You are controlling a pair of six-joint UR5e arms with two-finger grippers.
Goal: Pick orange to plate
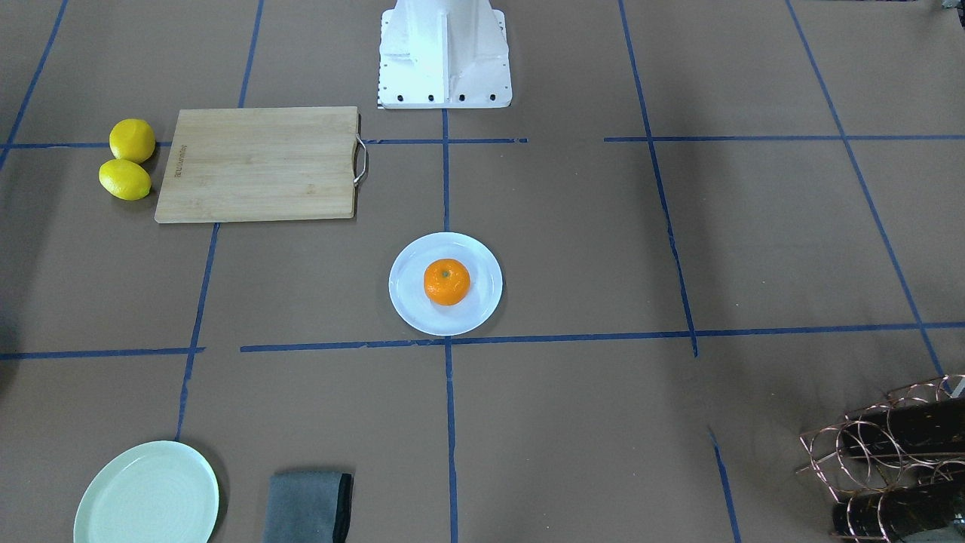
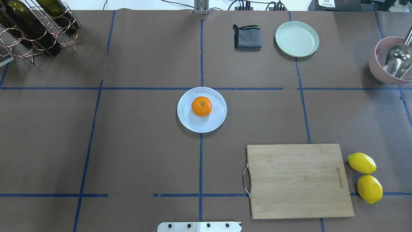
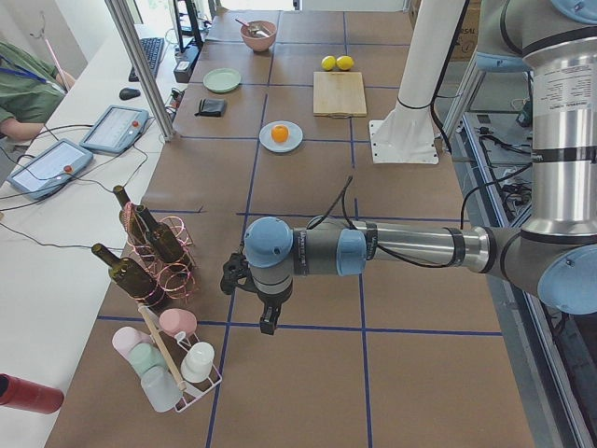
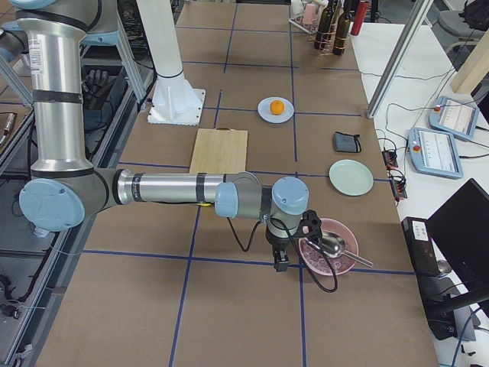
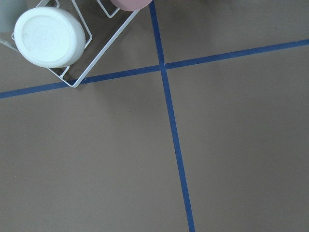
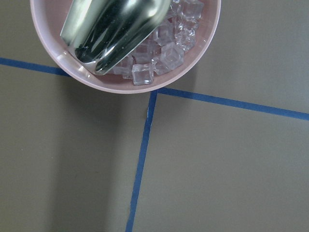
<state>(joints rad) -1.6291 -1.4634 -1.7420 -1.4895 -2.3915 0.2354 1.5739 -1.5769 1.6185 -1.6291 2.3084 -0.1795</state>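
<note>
The orange (image 1: 446, 281) (image 2: 201, 106) rests on the middle of the white plate (image 1: 407, 303) (image 2: 190, 124), at the table's centre line. The far side views also show the orange (image 3: 280, 133) (image 4: 277, 107) on that plate. Neither arm is near it. My left gripper (image 3: 267, 323) hangs over bare table by the cup rack, far from the plate, and shows only in the exterior left view, so I cannot tell its state. My right gripper (image 4: 280, 264) hangs beside the pink bowl, seen only in the exterior right view, and I cannot tell its state either.
A wooden cutting board (image 2: 299, 180) lies beside two lemons (image 2: 365, 177). A mint-green plate (image 2: 296, 39) and a grey cloth (image 2: 247, 37) sit at the far edge. The bottle rack (image 2: 32, 25), the pink ice bowl with scoop (image 6: 125, 43) and the cup rack (image 5: 48, 36) stand at the table's ends.
</note>
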